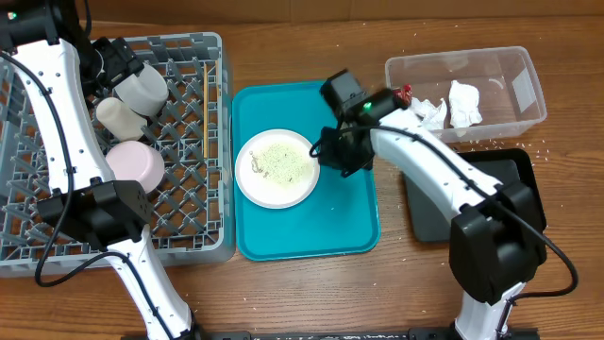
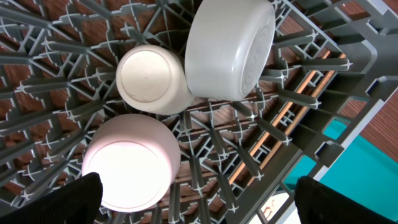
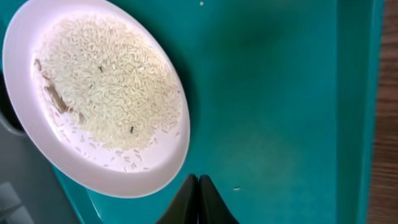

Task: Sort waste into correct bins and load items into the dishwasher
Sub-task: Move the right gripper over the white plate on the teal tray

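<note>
Hovering just beside the plate (image 3: 155, 168) of rice (image 3: 106, 81), the right claw (image 3: 199, 199) is clenched, empty; well apart from the plate, the left claw (image 2: 199, 202) hangs released over the rack (image 1: 179, 212).

L arm (image 1: 58, 113), R arm (image 1: 429, 156): white, blk joints, cables.

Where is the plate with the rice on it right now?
Seen from overhead, the plate sits on the left half of the teal tray, just right of the grey rack, with the right pincer shut at its right edge.
</note>
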Available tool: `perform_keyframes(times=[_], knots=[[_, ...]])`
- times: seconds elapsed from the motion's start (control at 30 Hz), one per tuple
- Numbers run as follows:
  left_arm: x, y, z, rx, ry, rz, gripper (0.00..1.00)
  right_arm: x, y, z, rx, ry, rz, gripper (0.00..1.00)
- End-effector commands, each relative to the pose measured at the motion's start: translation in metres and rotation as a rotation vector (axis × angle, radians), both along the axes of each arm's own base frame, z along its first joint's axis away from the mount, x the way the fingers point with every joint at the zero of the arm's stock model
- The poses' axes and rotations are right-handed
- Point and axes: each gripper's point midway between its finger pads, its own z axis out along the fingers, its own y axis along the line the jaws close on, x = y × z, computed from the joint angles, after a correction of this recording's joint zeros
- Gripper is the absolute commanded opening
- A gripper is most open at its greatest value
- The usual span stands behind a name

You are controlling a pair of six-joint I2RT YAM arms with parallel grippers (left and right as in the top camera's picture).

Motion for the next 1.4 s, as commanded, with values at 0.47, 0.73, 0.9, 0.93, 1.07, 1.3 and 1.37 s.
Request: perform_keyframes(times=[0.47, 0.73, 0.9, 0.93, 1.07, 1.3, 1.37], knots=[[-0.003, -0.001, 0.017, 0.001, -0.042, 0.017, 1.0, -0.005, 0.033, -0.059, 0.045, 0.024, -0.073, 0.04], [-0.003, -0.001, 0.017, 0.001, -0.043, 0.017, 1.0, -0.009, 0.013, -0.076, -0.048, 0.065, -0.119, 0.04], [-0.003, -0.001, 0.017, 0.001, -0.042, 0.017, 1.0, -0.01, -0.015, -0.076, -0.142, 0.092, -0.16, 0.04], [-0.003, -0.001, 0.017, 0.001, -0.042, 0.017, 1.0, -0.01, -0.022, -0.075, -0.167, 0.097, -0.172, 0.04], [-0.003, -0.001, 0.017, 0.001, -0.042, 0.017, 1.0, -0.005, -0.047, -0.065, -0.259, 0.091, -0.204, 0.04], [-0.003, -0.001, 0.017, 0.001, -0.042, 0.017, 1.0, 0.01, -0.056, -0.021, -0.287, 0.05, -0.173, 0.04], [-0.003, -0.001, 0.017, 0.001, -0.042, 0.017, 1.0, 0.011, -0.047, -0.008, -0.25, 0.045, -0.12, 0.05]])
